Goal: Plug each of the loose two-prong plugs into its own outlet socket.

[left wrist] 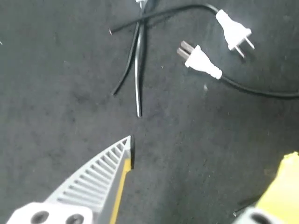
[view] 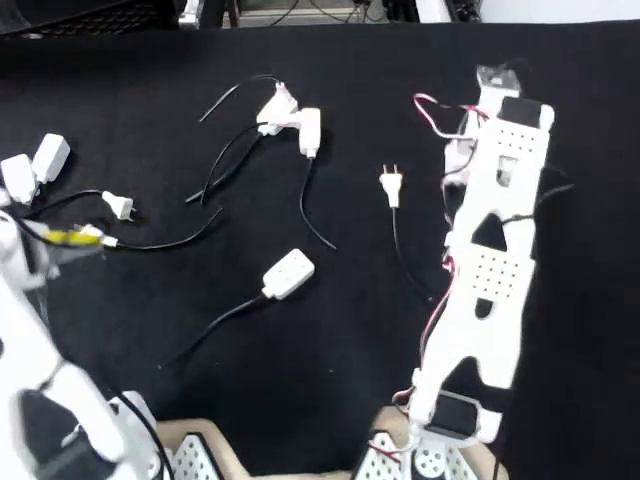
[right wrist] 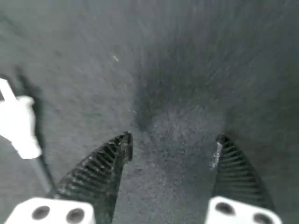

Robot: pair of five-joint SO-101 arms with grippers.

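claws: right claw (right wrist: 172, 142) spread, left claw (left wrist: 210, 149) spread | risk: plug (view: 391, 186) at frame middle may slide if bumped

looks like a lab bench: black-draped table (view: 330, 90), mounted robot arm (view: 495, 250).

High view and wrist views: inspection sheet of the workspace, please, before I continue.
Surface: black cloth, flat.
Job's things: centre plug and left plug, both loose; centre socket, nothing plugged in; top socket; left-edge sockets.
Clutter: nothing seen.
Grippers: left gripper open above the cloth; right gripper open over bare cloth.
Cables: black leads loose, some crossing.
Surroundings: black crate and other equipment beyond the cloth.
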